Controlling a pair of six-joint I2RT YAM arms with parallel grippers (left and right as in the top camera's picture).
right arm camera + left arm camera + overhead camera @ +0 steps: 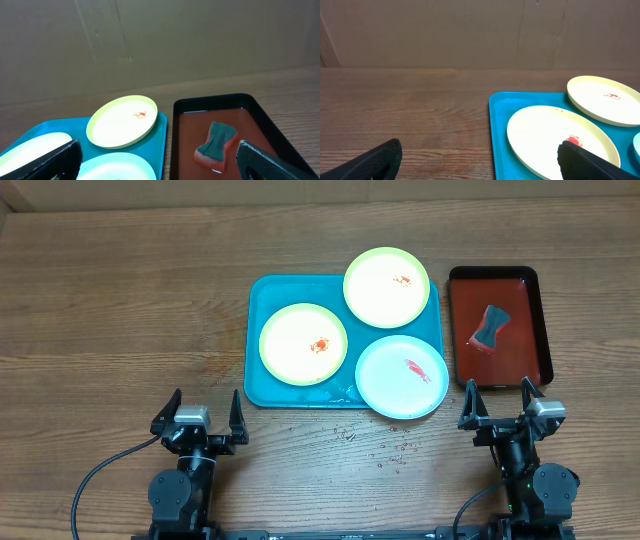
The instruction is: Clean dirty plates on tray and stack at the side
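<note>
Your three sauce-smeared plates (303, 343) lie on the teal tray (258, 385), just beyond and between your left gripper (206, 405) and right gripper (500, 398); both spread wide, holding nothing.

Bare table (120, 300) left of teal tray (258, 390), red tray (500, 290) just right
</note>
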